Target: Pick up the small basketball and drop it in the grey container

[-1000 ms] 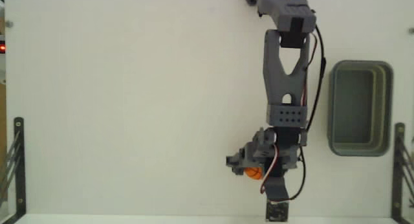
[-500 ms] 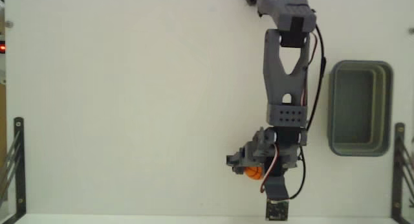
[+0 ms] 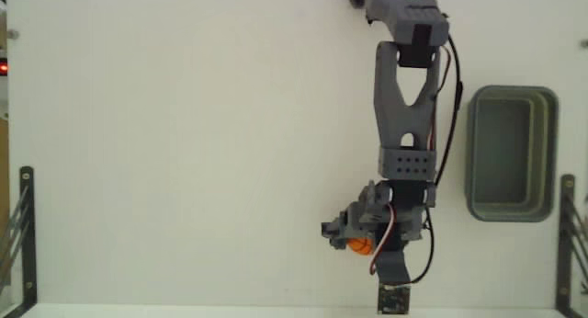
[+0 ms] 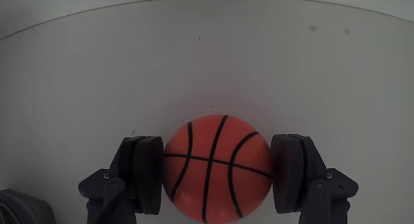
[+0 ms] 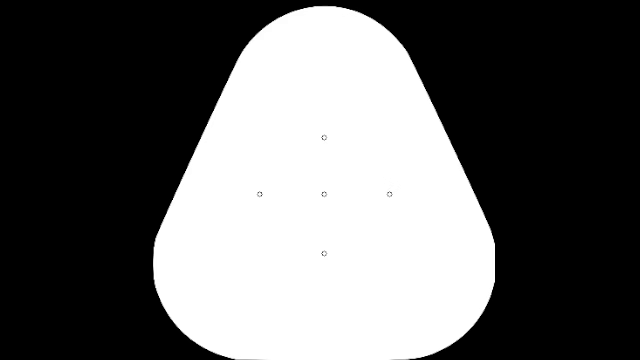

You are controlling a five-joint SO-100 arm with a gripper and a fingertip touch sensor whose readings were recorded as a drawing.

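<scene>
**The pincer is squeezing the little ball at its middle**

In the wrist view, the pincer (image 4: 217,175) is closing its two dark fingers (image 4: 147,174) on the ball (image 4: 217,169), one on each side. The fingers are touching it at its widest part, about halfway up. That looks like the best place to hold it, because a round ball can pop up or down if it is pinched too high or too low.

The ball is looking small, light and smooth. It is probably a bit slippery, so a firm, steady squeeze should help. I cannot tell if it is soft or hard.

In the fixed view, the ball (image 3: 359,247) is sitting under the arm (image 3: 404,125), near the bottom edge of the white table (image 3: 184,153). The grey tub (image 3: 511,153) is waiting well apart from it, by the right edge.
</scene>
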